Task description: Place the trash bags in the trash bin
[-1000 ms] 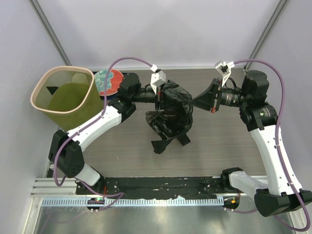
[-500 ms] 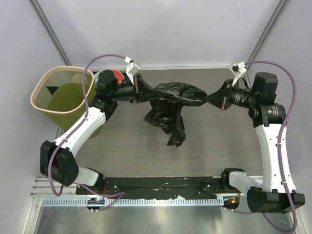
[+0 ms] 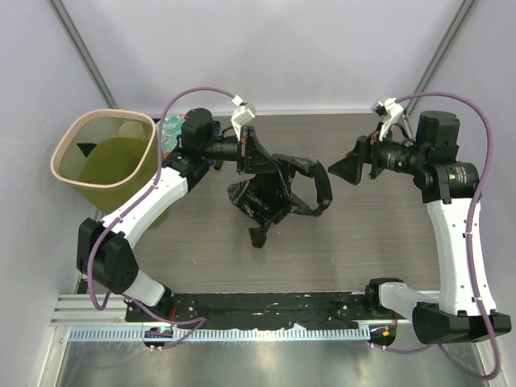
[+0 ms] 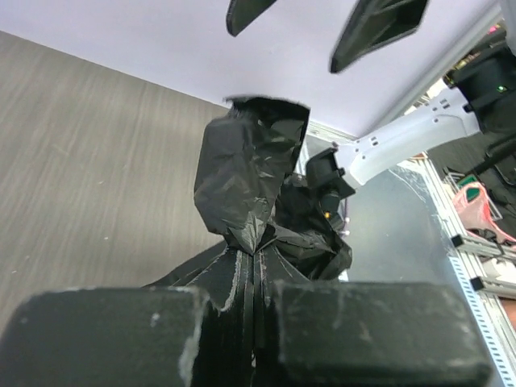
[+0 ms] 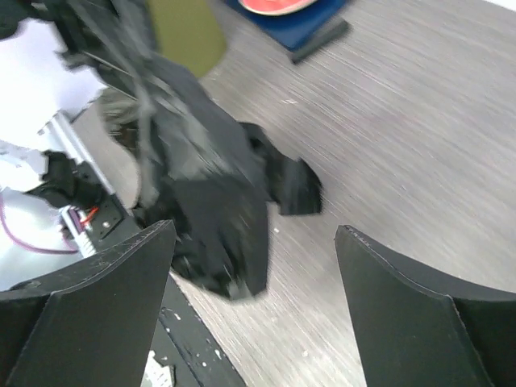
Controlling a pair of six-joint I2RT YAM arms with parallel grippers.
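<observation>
Inside the enclosure: plain white walls at the far end and on both sides, grey struts in the corners, even light.
Table: grey wood-grain top, matt; black strip and metal rail along the near edge.
Trash bin: far-left corner, upright, mouth open upward. It is well apart from the bag, on the left arm's side.
Trash bag: crumpled black film over mid-table, hanging from one pinched bunch, with a loop sagging toward the right. Cannot tell whether the lowest folds touch the top.
Left gripper: clamped tight on a gathered neck of film. The wrist view shows the pleats squeezed between the pads.
Right gripper: jaws wide apart, empty, just right of the bag and not touching it.
Plate and blue mat: between bin and left wrist, mostly hidden by the arm.
Step in hand (judgement): both arms work on the bag together, the right one about to take hold.
How to do it well: grip with the right hand first, then raise so the trailing folds clear the rim. Swing left above the plate and centre the bunch over the mouth. Lower until most of the film is inside, and only then open.
Watch: loop may drape outside or snag the rim; the light bin could tip if dragged; right arm is needed to take hold of the bag next.
</observation>
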